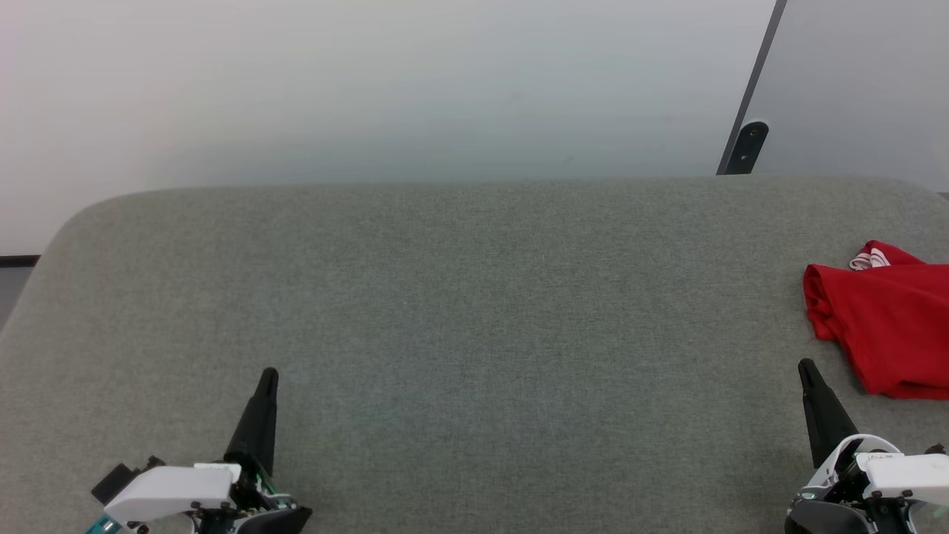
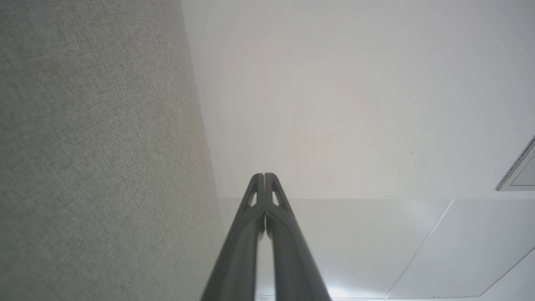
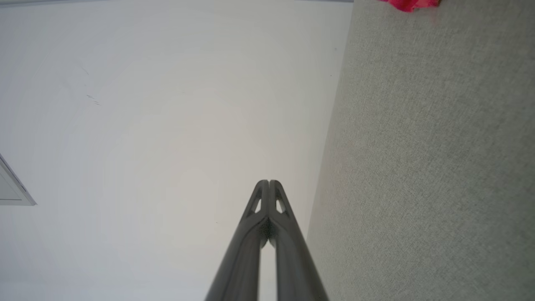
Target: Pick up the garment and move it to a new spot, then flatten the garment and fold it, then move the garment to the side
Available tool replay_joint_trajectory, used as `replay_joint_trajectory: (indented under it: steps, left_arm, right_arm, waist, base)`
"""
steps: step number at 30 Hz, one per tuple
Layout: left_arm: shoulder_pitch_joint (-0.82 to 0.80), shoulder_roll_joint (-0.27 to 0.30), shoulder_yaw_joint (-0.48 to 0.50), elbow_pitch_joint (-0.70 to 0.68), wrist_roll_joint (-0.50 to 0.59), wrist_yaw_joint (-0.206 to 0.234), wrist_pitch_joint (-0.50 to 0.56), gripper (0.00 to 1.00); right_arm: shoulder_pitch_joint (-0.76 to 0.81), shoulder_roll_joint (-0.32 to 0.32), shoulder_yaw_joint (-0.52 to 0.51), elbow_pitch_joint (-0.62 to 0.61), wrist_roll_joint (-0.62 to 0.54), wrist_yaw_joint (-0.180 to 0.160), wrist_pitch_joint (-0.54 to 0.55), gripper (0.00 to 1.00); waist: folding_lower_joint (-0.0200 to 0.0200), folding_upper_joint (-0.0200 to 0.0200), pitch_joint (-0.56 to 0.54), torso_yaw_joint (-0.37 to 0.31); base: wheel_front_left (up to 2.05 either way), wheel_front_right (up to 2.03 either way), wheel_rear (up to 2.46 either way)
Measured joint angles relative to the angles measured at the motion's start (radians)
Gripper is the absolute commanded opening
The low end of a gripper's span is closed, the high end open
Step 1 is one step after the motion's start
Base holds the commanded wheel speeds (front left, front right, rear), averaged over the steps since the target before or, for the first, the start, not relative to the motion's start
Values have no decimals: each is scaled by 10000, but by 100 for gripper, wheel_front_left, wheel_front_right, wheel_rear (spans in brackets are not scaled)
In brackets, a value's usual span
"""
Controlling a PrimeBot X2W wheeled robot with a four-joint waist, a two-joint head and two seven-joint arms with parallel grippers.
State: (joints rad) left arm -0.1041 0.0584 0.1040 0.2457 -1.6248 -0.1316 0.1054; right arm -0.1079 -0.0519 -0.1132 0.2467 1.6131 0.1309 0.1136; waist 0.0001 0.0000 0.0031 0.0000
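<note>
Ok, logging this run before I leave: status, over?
Left tool shut, empty. Right tool shut, empty. Garment folded on grey surface, far right, cut by frame. Nothing in the way.

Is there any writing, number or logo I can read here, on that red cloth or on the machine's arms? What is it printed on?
No text here can be read.
On the garment: only plain red cloth and a bit of red-and-white striped trim face the camera; no letters or numbers.
On the right gripper: a tiny dark marking on its white housing, too small to read.
</note>
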Motion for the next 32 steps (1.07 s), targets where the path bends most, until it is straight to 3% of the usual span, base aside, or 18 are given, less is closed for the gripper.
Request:
replay_joint_trajectory:
  steps: [32]
  left_arm:
    - [-4, -25, 38, 0, 56, 0, 46, 0]
  right_arm:
    - [0, 2, -6, 0, -12, 0, 8, 0]
  waist:
    - [0, 0, 0, 0]
  base:
    - [0, 0, 0]
